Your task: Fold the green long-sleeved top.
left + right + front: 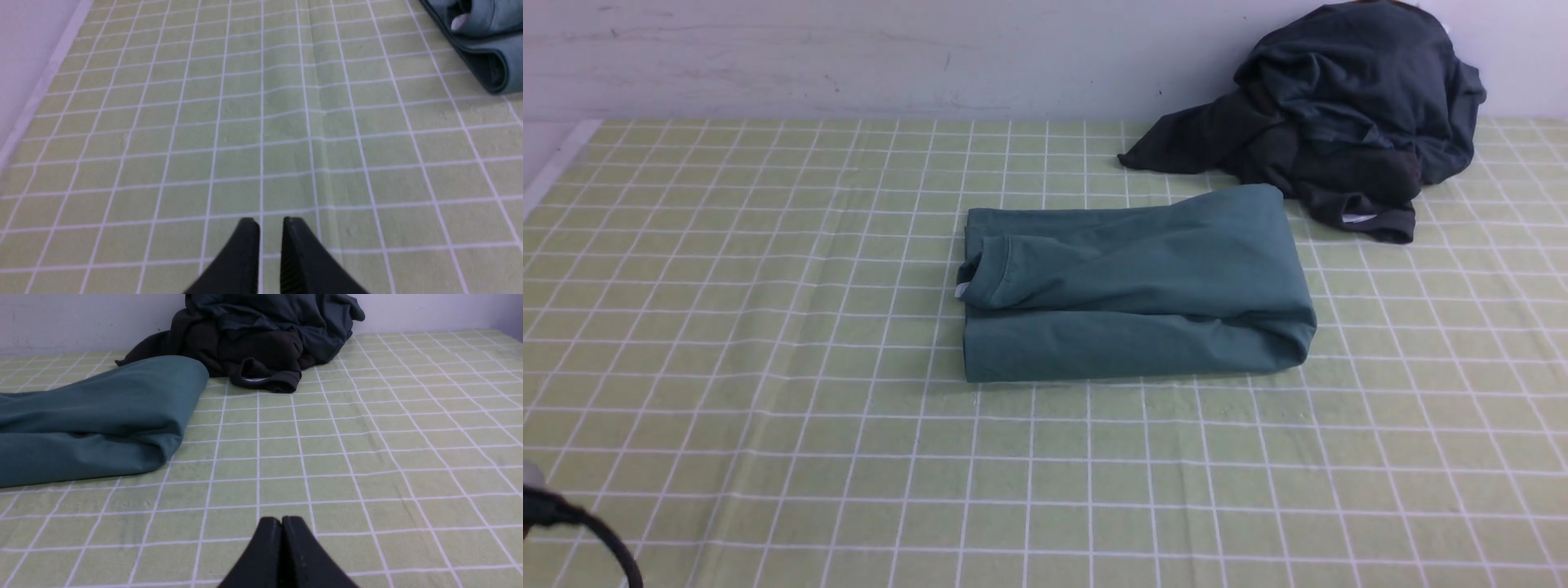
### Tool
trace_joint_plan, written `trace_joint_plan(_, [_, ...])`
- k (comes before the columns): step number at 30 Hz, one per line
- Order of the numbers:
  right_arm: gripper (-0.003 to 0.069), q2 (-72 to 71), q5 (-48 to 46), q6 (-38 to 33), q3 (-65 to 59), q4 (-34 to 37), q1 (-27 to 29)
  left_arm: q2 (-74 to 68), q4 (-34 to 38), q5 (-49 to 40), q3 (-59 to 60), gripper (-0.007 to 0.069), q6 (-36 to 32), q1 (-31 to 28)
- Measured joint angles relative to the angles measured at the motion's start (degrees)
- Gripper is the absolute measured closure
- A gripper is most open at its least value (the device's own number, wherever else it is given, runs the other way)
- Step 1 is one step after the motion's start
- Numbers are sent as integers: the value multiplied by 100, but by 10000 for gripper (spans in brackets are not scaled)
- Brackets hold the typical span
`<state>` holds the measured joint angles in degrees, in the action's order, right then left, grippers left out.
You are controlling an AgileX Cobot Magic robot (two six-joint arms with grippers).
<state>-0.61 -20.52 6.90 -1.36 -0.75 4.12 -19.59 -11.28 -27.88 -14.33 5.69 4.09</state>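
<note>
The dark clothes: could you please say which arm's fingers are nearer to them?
Right. The right fingers are on the near side of the dark clothes; the left fingers, farther left.

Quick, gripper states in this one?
Left gripper: slightly open, a narrow gap between the fingertips, holding nothing.
Right gripper: closed, holding nothing.

Soft matt cloth of the green long-sleeved top (1143,269), gently creased and rumpled
</note>
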Motion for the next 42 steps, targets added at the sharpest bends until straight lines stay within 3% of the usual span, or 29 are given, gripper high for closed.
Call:
trace_joint_plan(4, [673, 0, 0, 0, 0, 0, 0, 986, -92, 21, 908, 552, 53, -14])
trace_joint_plan(8, [673, 0, -6, 0, 0, -7, 0, 1953, 543, 643, 1496, 552, 131, -151])
trace_joint_plan(12, [673, 0, -6, 2, 0, 2, 0, 2020, 1128, 712, 1534, 552, -438, -250])
trace_joint_plan(15, [673, 0, -6, 2, 0, 2, 0, 2020, 1273, 704, 1534, 552, -1481, -218])
trace_joint_plan(18, [673, 0, -6, 2, 0, 2, 0, 2020, 1323, 704, 1534, 552, -1805, -132])
trace_joint_plan(42, [673, 0, -6, 2, 0, 2, 0, 2020, 1364, 714, 1540, 552, -1817, -117])
